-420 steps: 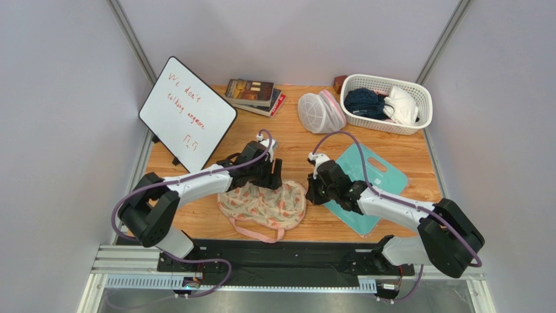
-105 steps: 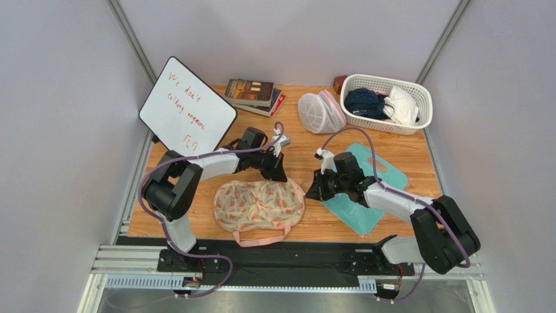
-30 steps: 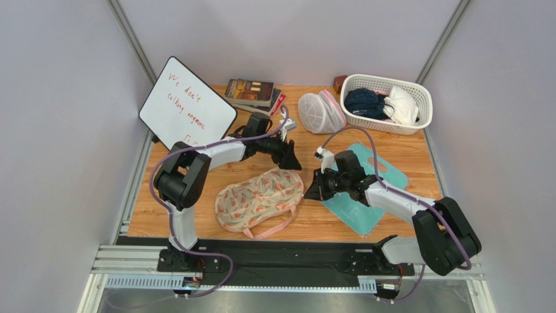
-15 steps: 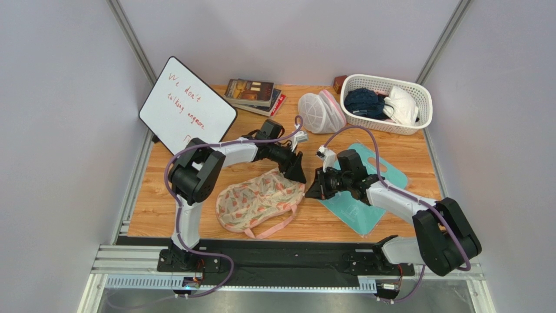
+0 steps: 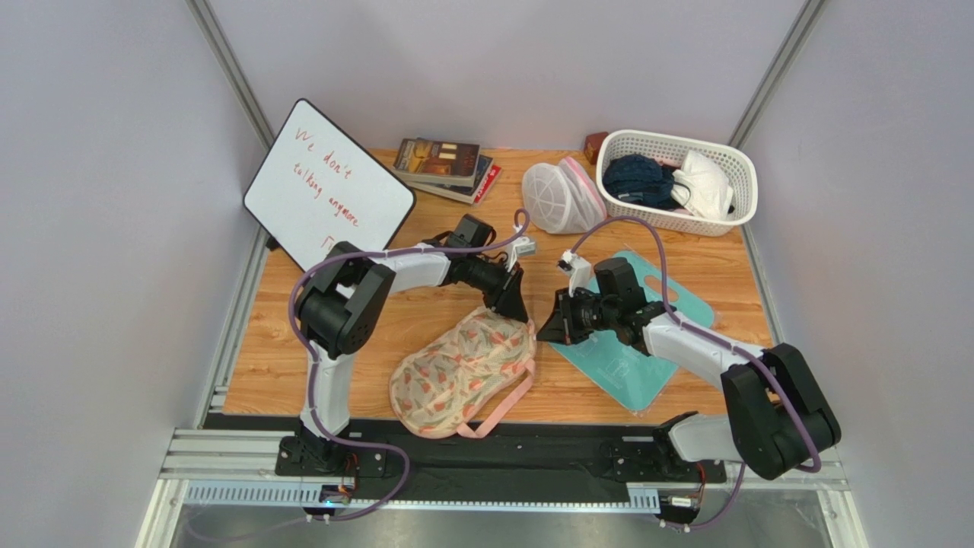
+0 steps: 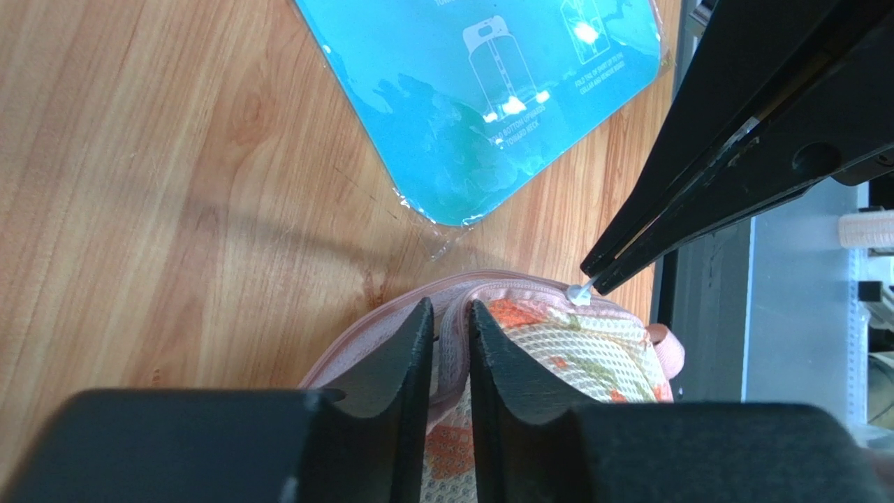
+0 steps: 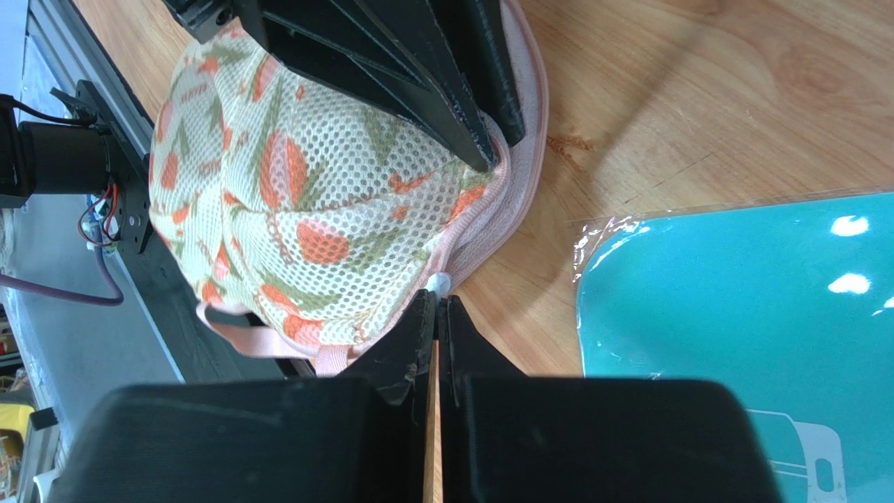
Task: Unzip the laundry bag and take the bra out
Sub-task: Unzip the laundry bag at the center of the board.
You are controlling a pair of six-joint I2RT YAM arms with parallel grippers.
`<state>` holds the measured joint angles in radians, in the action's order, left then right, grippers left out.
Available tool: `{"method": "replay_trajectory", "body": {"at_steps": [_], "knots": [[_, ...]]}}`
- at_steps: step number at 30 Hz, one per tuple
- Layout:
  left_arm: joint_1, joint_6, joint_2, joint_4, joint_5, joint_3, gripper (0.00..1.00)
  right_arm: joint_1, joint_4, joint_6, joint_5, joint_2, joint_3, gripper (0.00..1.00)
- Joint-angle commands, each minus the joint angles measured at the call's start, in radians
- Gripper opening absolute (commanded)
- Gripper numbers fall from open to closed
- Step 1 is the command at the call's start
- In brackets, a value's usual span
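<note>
The laundry bag (image 5: 460, 368) is a cream mesh pouch with orange flowers and pink edging, lying slantwise near the table's front. My left gripper (image 5: 517, 313) is shut on the pink edging at the bag's far end (image 6: 449, 310). My right gripper (image 5: 548, 336) is shut on the small white zipper pull (image 7: 439, 283) at that same end. Seen from the left wrist, the right gripper's fingertips (image 6: 614, 267) pinch the pull (image 6: 577, 296). The bag (image 7: 304, 199) bulges under the left fingers. The bra is hidden inside the bag. The pink loop strap (image 5: 503, 402) trails toward the front rail.
A teal board (image 5: 640, 333) lies under my right arm. At the back stand a white mesh dome bag (image 5: 560, 196), a white basket (image 5: 677, 222) of clothes, stacked books (image 5: 446, 167) and a tilted whiteboard (image 5: 326, 194). A black rail (image 5: 492, 448) runs along the near edge.
My left gripper has gone from open to shut on the bag's pink edging. The bag has swung round, its free end now nearer the front rail. The right gripper stays shut.
</note>
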<state>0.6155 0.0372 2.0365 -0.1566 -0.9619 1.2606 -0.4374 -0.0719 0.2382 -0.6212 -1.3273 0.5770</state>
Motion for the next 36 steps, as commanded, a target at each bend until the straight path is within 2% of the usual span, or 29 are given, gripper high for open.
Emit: {"method": "replay_trajectory", "body": {"at_steps": [1, 4, 18, 36], "knots": [[0.006, 0.029, -0.048, -0.004, -0.017, -0.015, 0.13, 0.011, 0.029, -0.011, 0.001, -0.007, 0.046, 0.00], [0.006, 0.018, -0.065, 0.015, 0.020, -0.035, 0.00, 0.012, 0.026, -0.011, 0.002, -0.007, 0.046, 0.00], [-0.014, -0.068, -0.153, 0.112, 0.247, -0.098, 0.00, 0.011, 0.006, -0.016, 0.003, 0.016, 0.015, 0.00], [-0.054, -0.137, -0.208, 0.146, 0.353, -0.121, 0.00, 0.011, 0.030, 0.004, -0.009, 0.034, -0.017, 0.00]]}}
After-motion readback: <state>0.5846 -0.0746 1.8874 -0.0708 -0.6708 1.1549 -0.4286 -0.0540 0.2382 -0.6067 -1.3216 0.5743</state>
